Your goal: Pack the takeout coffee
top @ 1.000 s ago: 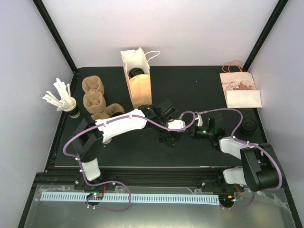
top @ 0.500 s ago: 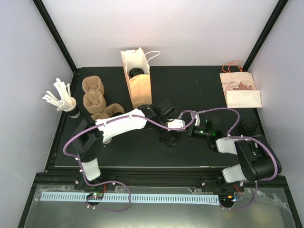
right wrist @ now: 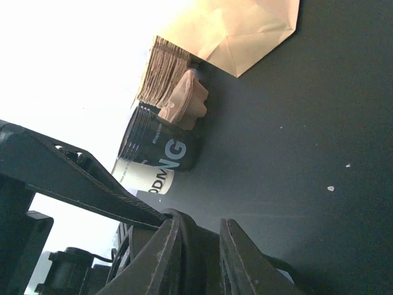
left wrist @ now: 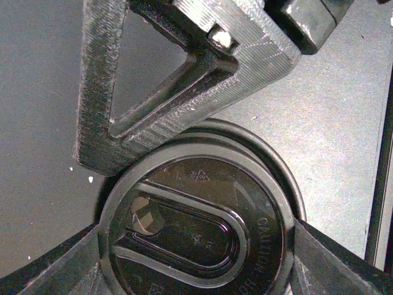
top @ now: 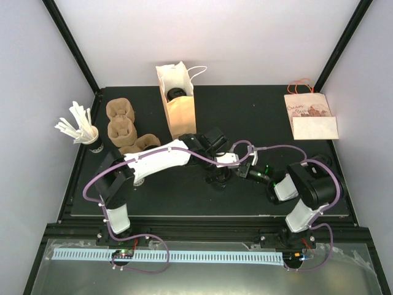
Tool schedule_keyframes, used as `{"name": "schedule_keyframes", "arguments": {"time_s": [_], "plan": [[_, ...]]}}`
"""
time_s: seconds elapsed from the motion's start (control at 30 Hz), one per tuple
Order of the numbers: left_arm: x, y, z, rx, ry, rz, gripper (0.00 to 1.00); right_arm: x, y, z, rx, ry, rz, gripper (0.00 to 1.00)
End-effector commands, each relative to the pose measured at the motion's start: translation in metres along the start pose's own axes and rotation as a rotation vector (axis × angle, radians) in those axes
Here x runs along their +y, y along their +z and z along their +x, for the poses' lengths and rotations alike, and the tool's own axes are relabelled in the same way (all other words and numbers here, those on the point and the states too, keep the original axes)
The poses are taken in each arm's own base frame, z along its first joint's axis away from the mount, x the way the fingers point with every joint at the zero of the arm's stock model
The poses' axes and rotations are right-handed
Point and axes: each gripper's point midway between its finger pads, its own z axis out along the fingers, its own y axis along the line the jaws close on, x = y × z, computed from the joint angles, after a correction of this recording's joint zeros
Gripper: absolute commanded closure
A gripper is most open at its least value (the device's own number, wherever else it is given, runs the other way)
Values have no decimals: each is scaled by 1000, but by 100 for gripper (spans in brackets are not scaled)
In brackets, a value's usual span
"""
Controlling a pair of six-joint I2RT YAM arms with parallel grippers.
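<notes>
We begin with the black tabletop (top: 258, 117). The tall paper bag (top: 180, 114) stands upright at the back with its mouth open upward, which we judge lets cups be lowered straight in. One dark-lidded cup (top: 176, 93) already sits inside.

Well in front of the bag, near the middle, the coffee cup (top: 218, 181) stands upright between our two arms. Our left claw (left wrist: 193, 261) straddles it from above with a finger against each side, gripping the cup, seemingly to steady it.

On top sits the black lid (left wrist: 202, 227), sip slot up. Our right claw (right wrist: 201, 230) sits low at the cup's side, jaws nearly together and pinching the lid's rim. We think this is to seat it squarely before bagging, since a tilted lid could leak.
</notes>
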Motion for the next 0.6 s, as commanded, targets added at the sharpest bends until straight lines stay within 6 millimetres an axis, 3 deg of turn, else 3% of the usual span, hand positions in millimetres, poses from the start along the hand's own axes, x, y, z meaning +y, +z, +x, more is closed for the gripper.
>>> {"name": "schedule_keyframes", "arguments": {"time_s": [0.0,0.27,0.37,0.57], "plan": [[-9,45,52,207,26,39,42,-83,-26,107,230,327,336,82],[-8,47,52,213,-1,34,42,-87,-30,102,227,283,396,81],[-6,47,51,209,-36,24,42,-79,-28,96,218,268,367,82],[0,38,45,182,-110,-26,42,-40,-14,48,174,177,315,79]]}}
